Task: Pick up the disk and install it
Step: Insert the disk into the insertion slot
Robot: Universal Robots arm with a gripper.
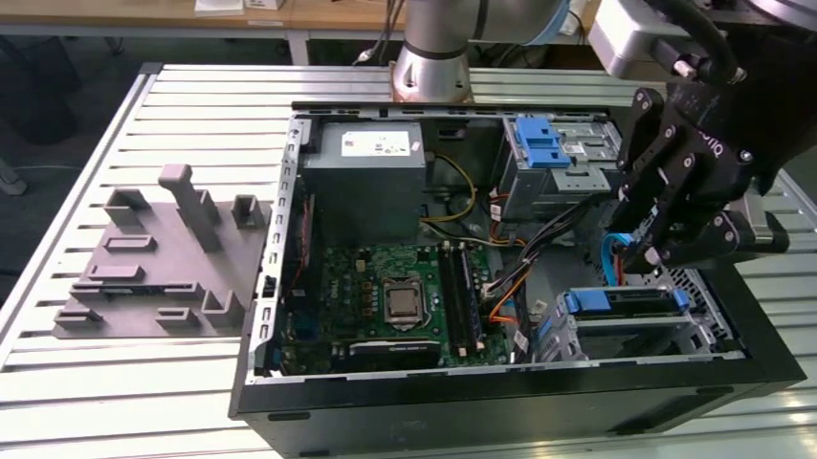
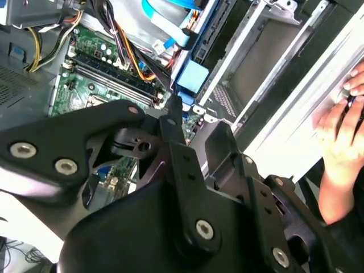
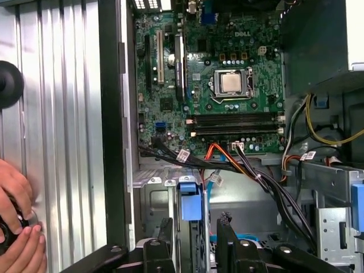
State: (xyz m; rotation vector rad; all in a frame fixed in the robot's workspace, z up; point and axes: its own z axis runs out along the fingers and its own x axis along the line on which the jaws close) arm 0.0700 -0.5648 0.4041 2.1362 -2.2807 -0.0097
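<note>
The disk sits on edge in the drive bay at the front corner of the open computer case, on the exterior view's right. Its silver body is framed by a blue carrier. My black gripper hangs just above it, over the open case. In the first wrist view the gripper is open, and the disk's blue carrier end lies between the two fingers with a gap on each side. The second wrist view shows one fingertip close to that blue end.
The case holds a green motherboard, a grey metal box, a blue latch and loose orange and black cables beside the bay. A grey fixture lies on the slatted table. A person's hands rest just outside the case wall.
</note>
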